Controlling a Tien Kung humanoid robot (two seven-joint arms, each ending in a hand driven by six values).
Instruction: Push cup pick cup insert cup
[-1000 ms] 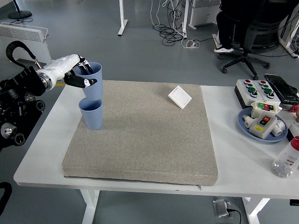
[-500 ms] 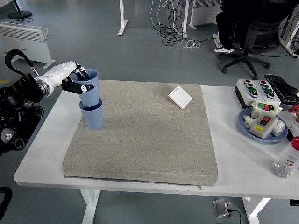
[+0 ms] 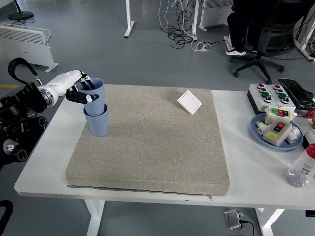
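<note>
Currently the left hand grips the upper cup, seated partway inside the lower cup at the mat's far-left corner; full seating and release appear left.

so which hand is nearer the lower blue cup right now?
Left. The left hand grips the upper cup, which sits nested in the lower blue cup, directly above it. The right hand is out of view.

White desk carries big grey mat in the middle; at right edge: button box, blue plate of parts, clear bottle, black device.
</note>
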